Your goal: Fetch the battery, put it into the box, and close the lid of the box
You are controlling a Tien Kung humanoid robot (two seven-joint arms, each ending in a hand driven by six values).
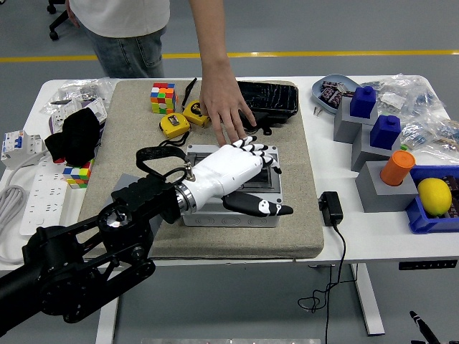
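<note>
**White Table on a Grey Floor**

A white table [373, 240] is standing on white legs over a smooth grey floor [323, 29]. A yellow line [344, 53] is running left to right across the floor on the far side. A black office chair base [63, 16] is showing at the far left corner. Even light is falling over the whole scene, casting soft shadows.
</note>
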